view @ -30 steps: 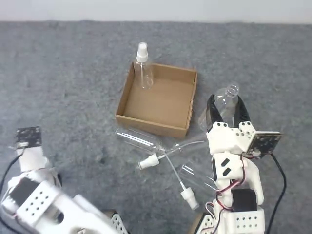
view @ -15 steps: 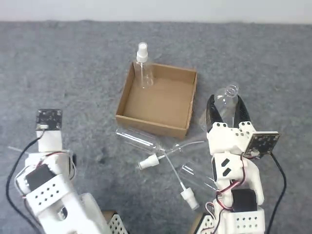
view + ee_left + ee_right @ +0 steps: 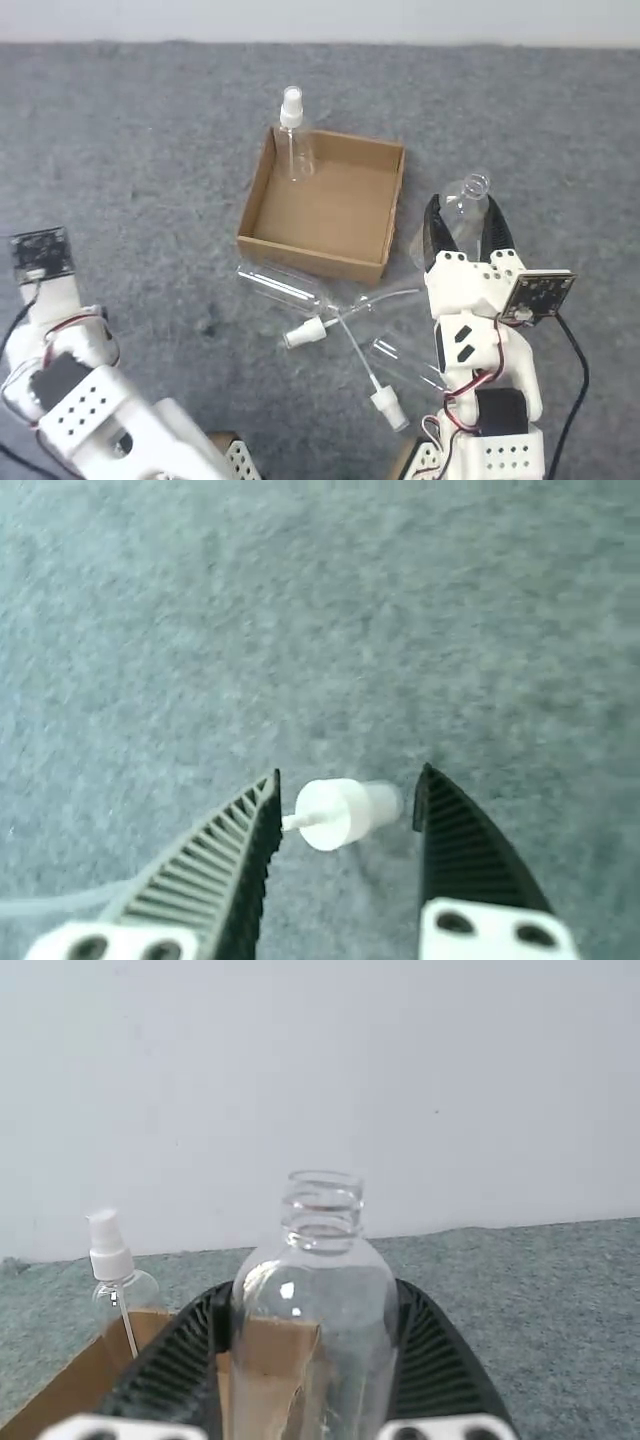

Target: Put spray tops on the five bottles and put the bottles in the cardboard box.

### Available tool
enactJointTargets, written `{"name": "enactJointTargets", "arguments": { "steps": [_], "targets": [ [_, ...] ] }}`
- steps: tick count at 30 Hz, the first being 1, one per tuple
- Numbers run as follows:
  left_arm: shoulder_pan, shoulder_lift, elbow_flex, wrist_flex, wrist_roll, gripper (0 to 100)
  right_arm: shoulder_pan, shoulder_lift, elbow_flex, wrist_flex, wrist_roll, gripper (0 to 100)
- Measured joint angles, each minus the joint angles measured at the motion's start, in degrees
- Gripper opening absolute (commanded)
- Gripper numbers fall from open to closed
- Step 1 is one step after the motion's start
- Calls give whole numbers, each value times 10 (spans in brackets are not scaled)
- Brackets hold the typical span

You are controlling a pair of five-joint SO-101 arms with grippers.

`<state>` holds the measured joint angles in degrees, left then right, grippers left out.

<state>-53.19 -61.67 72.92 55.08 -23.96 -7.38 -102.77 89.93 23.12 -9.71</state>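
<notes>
The cardboard box (image 3: 325, 205) sits open in the middle of the carpet (image 3: 150, 150) as the drop-off. 1 capped bottle (image 3: 295, 140) already stands in its far corner. My right gripper (image 3: 463, 205) pinches 1 open bottle (image 3: 470, 190) just beside the box, neck up, I judge to take a top. 2 bare bottles (image 3: 280, 283) (image 3: 405, 362) lie nearer me, so I count 4. My left gripper (image 3: 350, 773) has its fingers spread either side of 1 spray top (image 3: 340, 810), not clamped. 2 loose tops (image 3: 308, 331) (image 3: 385, 403) lie by the bare bottles.

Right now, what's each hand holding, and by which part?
Right hand grips the uncapped bottle by its body. Left hand holds nothing, open around a spray top.
</notes>
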Motion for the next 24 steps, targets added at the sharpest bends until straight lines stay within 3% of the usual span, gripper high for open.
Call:
{"name": "enactJointTargets", "arguments": {
  "steps": [8,18,24],
  "targets": [
    [-55,0,0,-37,-11,203,0,0,0,0,0,13],
    [-77,0,0,-39,-182,202,0,0,0,0,0,13],
    [-95,0,0,40,-314,173,0,0,0,0,0,13]
  ]
}}
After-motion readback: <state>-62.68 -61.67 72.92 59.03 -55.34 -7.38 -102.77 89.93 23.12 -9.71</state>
